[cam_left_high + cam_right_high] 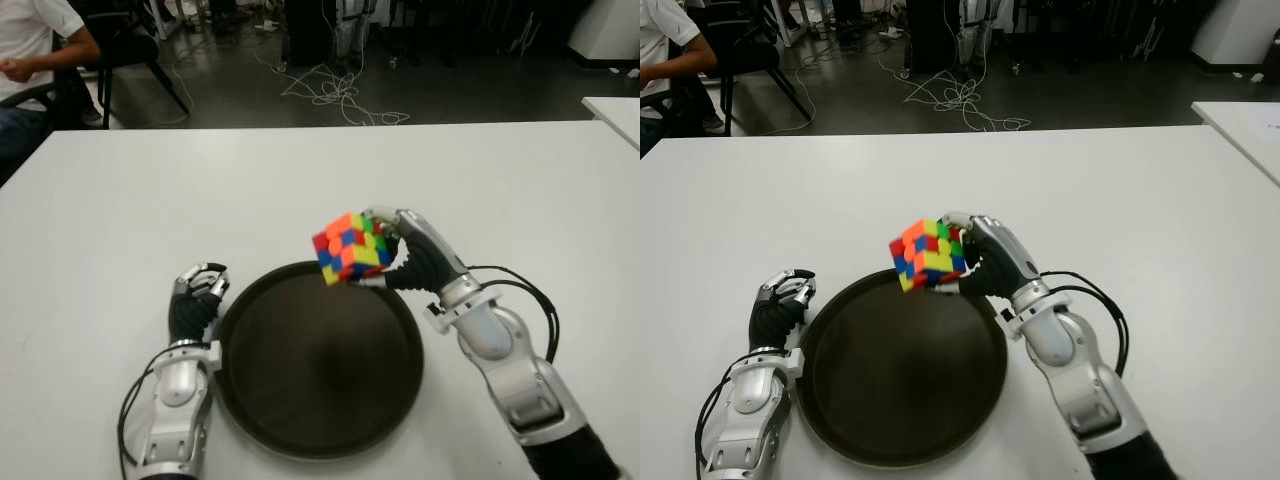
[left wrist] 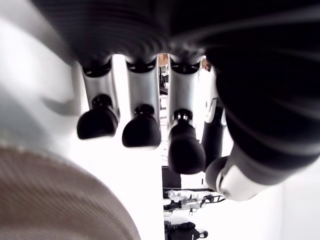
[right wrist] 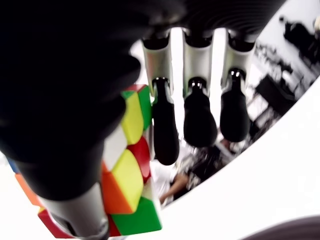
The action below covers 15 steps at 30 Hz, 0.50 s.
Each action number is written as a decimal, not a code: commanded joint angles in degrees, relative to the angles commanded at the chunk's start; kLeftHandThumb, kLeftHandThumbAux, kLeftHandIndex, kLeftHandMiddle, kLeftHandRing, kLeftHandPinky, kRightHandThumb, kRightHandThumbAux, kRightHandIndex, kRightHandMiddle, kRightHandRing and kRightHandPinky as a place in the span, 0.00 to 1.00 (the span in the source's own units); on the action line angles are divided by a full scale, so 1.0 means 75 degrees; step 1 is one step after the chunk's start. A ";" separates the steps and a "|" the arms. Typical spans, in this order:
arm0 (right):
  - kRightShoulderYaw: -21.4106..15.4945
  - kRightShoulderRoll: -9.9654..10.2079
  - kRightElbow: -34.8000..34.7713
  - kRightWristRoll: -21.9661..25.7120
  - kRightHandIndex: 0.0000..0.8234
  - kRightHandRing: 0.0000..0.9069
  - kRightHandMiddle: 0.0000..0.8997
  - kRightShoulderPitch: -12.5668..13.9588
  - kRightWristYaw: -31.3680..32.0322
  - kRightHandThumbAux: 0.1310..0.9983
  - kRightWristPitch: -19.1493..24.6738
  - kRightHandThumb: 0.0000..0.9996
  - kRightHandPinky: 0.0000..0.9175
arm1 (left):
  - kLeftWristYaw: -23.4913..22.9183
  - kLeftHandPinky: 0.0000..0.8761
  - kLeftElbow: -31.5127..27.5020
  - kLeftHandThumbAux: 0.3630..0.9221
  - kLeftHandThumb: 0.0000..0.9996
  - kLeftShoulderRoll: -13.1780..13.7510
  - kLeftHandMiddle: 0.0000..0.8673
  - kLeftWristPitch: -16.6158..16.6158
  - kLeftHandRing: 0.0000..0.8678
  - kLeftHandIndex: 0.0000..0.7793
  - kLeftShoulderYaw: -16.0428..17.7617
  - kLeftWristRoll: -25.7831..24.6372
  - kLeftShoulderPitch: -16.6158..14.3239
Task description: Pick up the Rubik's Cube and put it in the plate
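Two hands show over the white tabletop: the right hand grips the multicoloured Rubik's Cube in the air above the far rim of the round dark plate, while the left hand, fingers curled on nothing, sits just beside the plate's left edge. The carry looks nearly finished. Next, the cube needs lowering toward the plate's middle before the fingers release.

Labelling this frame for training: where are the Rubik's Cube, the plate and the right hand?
Rubik's Cube (image 1: 349,246): left eye view, front face.
Plate (image 1: 300,385): left eye view, bare floor.
Right hand (image 1: 420,255): left eye view, back of hand.
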 joint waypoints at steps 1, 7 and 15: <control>0.0072 -0.0026 0.0004 0.0002 0.84 0.92 0.90 -0.0017 0.0143 0.83 -0.0007 0.08 0.89 | 0.0014 0.92 -0.0016 0.61 0.71 -0.0014 0.93 0.0010 0.94 0.57 0.0006 -0.0007 0.0003; 0.0494 -0.0414 -0.0273 -0.0523 0.90 0.92 0.91 -0.0157 0.0921 0.84 0.0037 0.02 0.85 | 0.0062 0.92 -0.0045 0.61 0.71 -0.0068 0.93 -0.0001 0.95 0.57 0.0030 -0.0044 0.0015; 0.1003 -0.0534 -0.0294 -0.1027 0.84 0.90 0.90 -0.0336 0.1628 0.84 0.0026 0.00 0.83 | 0.0054 0.93 -0.0044 0.61 0.71 -0.0061 0.93 -0.0030 0.95 0.57 0.0007 -0.0019 0.0040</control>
